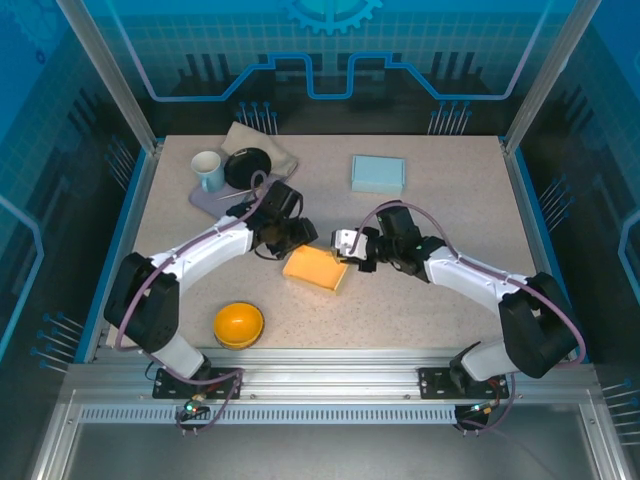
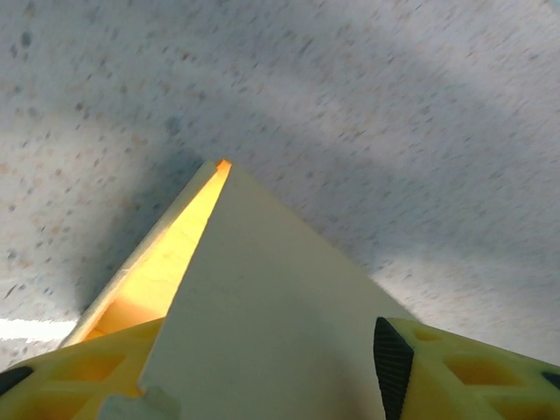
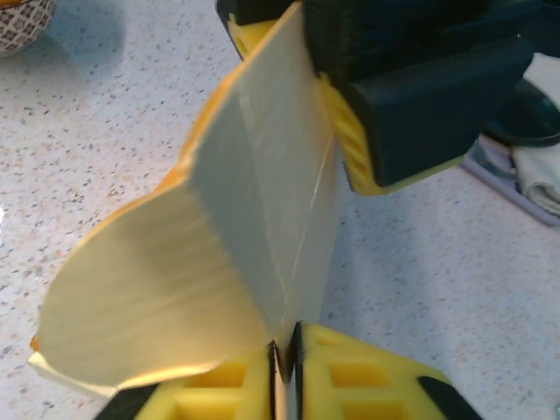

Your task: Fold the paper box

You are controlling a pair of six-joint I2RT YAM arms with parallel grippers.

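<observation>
- My left hand (image 1: 291, 240) clasps one side of the paper box (image 1: 314, 268), midway across the tabletop (image 1: 450, 225).
- My right hand (image 1: 344, 252) pinches the thin edge of its flap (image 3: 262, 201).

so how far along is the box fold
Early to midway, I'd judge. Done: one panel of the paper box stands raised. In hand: the left gripper and right gripper each pinch an edge of it. Still to do: the rounded flap sticks out unfolded, and no closed box shape shows yet.
</observation>
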